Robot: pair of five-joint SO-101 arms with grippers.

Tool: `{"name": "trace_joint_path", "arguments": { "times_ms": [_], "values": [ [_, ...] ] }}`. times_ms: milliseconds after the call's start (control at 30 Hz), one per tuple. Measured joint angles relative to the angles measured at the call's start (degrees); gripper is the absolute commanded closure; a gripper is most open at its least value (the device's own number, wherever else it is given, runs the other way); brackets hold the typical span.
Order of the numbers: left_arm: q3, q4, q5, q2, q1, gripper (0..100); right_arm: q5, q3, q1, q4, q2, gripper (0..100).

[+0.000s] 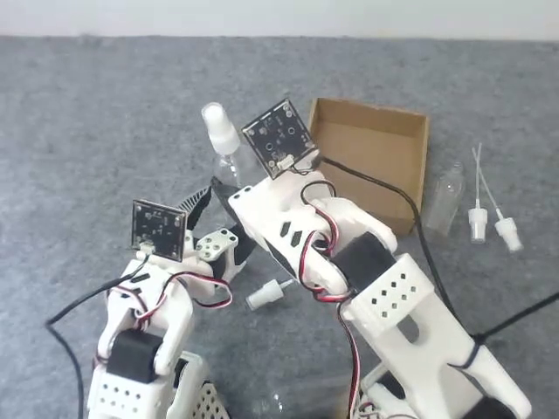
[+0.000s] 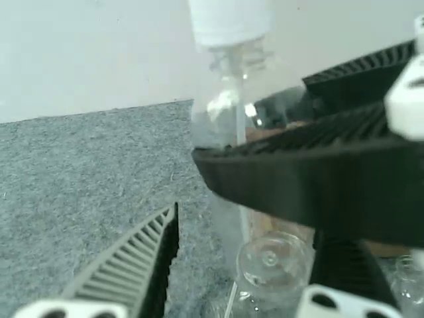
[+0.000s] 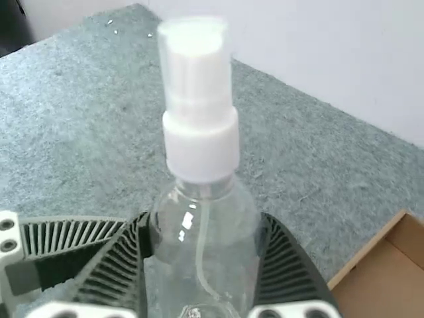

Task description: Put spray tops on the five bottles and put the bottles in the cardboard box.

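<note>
Right wrist view puts the bottle (image 3: 201,218) squarely in my right gripper (image 3: 204,265), jaws clamped on its clear body just under the shoulder, which I read as a hold to steady it now that a spray top (image 3: 197,126) sits on the neck. Its long axis stands near upright, nozzle end up, base down, with the dip tube running down inside. From the high view the bottle (image 1: 227,164) is held above the grey worktop (image 1: 96,131), just beside the near-left corner of the cardboard box (image 1: 417,131) but not over it. My left gripper (image 2: 242,265) sits low at the bottle's base with its jaws apart, a gap showing on one side, so I judge it is not bearing any load. Farther out, a loose spray top (image 1: 266,295) lies between the arms, an uncapped bottle (image 1: 444,199) lies just off the box's right side, and two spray tops (image 1: 491,223) lie beyond that.
</note>
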Motion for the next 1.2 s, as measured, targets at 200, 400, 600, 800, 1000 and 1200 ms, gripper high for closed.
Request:
{"name": "trace_joint_path", "arguments": {
  "times_ms": [200, 400, 600, 800, 1000, 1200],
  "values": [
    [0.0, 0.0, 0.0, 0.35, 0.0, 70, 0.0, 0.7, 0.18, -1.49, -0.09, 99.2],
    [0.0, 0.0, -0.09, 0.35, 0.0, 70, 0.0, 0.7, 0.0, -1.49, -0.44, 99.2],
    [0.0, 0.0, -0.09, 0.35, -2.11, 70, 0.0, 0.7, 0.09, -1.49, -0.44, 99.2],
    [0.0, 0.0, -0.09, 0.26, -3.08, 70, 0.7, 0.7, 7.47, -2.46, -2.9, 99.2],
    [0.0, 0.0, -0.18, 0.35, -3.34, 70, 2.64, 0.53, 15.21, -8.53, -1.93, 99.2],
    [0.0, 0.0, -0.18, 0.35, -3.34, 70, 2.64, 0.35, 21.01, -19.16, 8.44, 99.2]
  ]
}}
